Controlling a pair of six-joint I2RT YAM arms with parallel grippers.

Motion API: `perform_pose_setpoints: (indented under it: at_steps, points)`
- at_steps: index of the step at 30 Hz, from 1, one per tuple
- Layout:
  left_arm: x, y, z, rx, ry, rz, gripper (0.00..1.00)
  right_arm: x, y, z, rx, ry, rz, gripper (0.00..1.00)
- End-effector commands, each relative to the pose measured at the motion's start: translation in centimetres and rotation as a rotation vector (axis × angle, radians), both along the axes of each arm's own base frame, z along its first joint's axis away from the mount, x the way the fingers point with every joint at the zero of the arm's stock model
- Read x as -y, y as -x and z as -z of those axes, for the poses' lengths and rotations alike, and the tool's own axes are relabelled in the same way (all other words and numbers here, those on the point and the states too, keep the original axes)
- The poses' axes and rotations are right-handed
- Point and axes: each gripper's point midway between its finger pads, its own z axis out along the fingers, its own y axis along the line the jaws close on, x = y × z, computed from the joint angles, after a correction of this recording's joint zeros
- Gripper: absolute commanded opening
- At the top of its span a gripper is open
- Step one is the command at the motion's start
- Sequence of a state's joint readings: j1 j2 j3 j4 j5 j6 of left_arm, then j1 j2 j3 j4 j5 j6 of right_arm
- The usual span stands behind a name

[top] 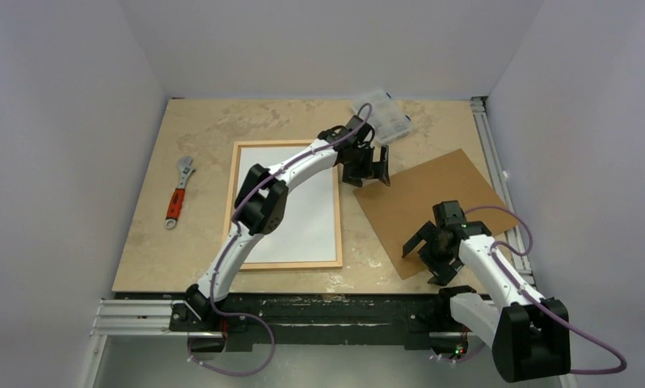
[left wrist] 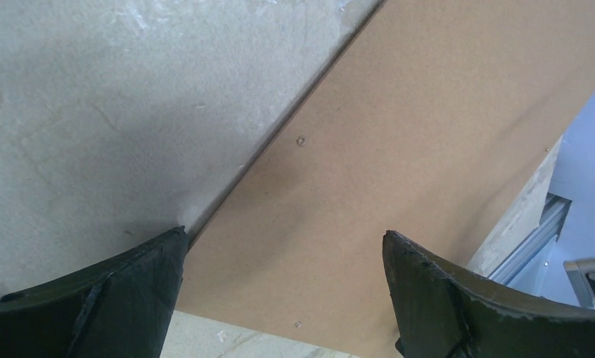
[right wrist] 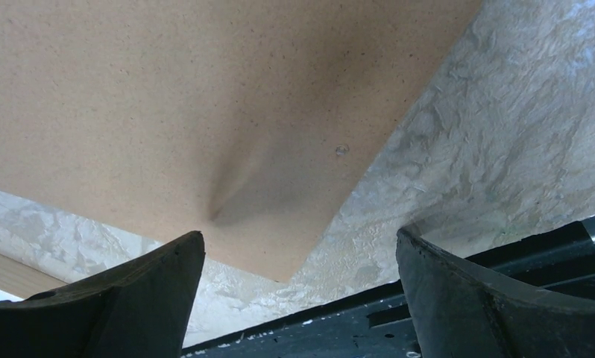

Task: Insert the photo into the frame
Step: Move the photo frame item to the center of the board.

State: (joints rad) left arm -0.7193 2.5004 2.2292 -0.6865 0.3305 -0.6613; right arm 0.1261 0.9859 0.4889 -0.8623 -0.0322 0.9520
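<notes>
Jaws on both arms gape fully, empty, above adjacent corners of the flat brown fibreboard backing sheet (top: 432,202). The white-backed rectangular photo (top: 315,226) lies inside the thin light-wood frame (top: 287,264) on the tabletop (top: 198,234). We reckon it's light, floppy & creases easily, so pinch an edge w/ care. No legible text.

left arm (top: 259,202) over frame (top: 287,263), board (top: 432,206) just beside

The frame (top: 291,264) lies on the bench (top: 214,129) with the photo (top: 311,226) inside it. A wrench (top: 179,191) lies to its left, a board (top: 440,202) to its right, a box (top: 384,115) behind both. The left pincer (top: 368,171) is over the board's far-left corner, the right pincer (top: 426,255) over its near corner
</notes>
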Motion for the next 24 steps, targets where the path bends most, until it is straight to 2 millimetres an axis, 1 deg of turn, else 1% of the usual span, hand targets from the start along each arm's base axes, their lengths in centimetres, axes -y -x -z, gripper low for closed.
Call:
perform_pose_setpoints:
  at_steps: [1, 5, 6, 8, 11, 17, 21, 24]
  points:
    - [1.5, 1.0, -1.2, -0.022, 0.078, 0.044, 1.00, 0.5, -2.6, 0.9, 0.081, 0.021, 0.036, 0.98]
    - [1.6, 1.9, -2.0, -0.037, 0.118, 0.072, 0.98, 0.6, -3.5, 0.8, 0.134, 0.023, 0.010, 0.98]
    - [1.6, 2.3, -1.9, -0.045, 0.127, 0.079, 0.97, 0.6, -3.7, 0.7, 0.152, 0.025, 0.002, 0.98]
    - [1.7, 2.8, -2.7, -0.043, 0.157, 0.096, 0.96, 0.6, -4.2, 0.4, 0.199, 0.024, -0.013, 0.98]
    - [1.6, 3.4, -3.6, -0.042, 0.184, 0.111, 0.95, -0.3, -4.7, -0.1, 0.243, -0.022, -0.049, 0.98]
    - [1.0, 4.8, -4.3, -0.052, 0.201, 0.124, 0.90, -1.2, -5.7, -1.0, 0.291, -0.060, -0.127, 0.98]
    - [0.5, 6.1, -5.9, -0.028, 0.216, 0.142, 0.88, -1.4, -6.4, -2.0, 0.324, -0.057, -0.182, 0.98]
    - [-0.3, 7.0, -7.2, -0.002, 0.202, 0.143, 0.88, -1.8, -6.8, -2.7, 0.357, -0.072, -0.227, 0.97]
